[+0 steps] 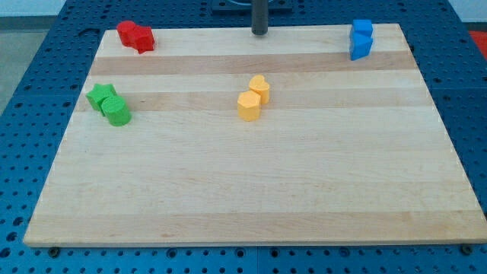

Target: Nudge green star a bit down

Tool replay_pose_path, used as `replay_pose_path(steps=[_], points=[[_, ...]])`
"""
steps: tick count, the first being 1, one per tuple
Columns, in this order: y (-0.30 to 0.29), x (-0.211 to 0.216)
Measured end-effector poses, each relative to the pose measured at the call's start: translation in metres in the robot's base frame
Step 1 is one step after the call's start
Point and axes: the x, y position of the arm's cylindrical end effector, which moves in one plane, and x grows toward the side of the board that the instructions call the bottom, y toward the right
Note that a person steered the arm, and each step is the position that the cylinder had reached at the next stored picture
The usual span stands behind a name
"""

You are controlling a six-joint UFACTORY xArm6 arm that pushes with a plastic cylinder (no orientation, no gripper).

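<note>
The green star (100, 96) lies near the board's left edge, touching a green cylinder (116, 111) just below and to its right. My tip (259, 33) stands at the top middle of the wooden board (243, 190), far to the right of and above the green star, touching no block.
Two red blocks (136, 36) sit together at the top left. Two blue blocks (361, 39) sit at the top right. A yellow heart (259, 87) and a yellow hexagon (248, 106) touch each other in the middle. A blue perforated table surrounds the board.
</note>
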Motion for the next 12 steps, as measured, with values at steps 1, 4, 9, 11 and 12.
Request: replay_pose_path(steps=[1,4,9,11,12], points=[[0.0,0.0],[0.0,0.015],[-0.024,0.041],[-0.038,0.055],[-0.047,0.058]])
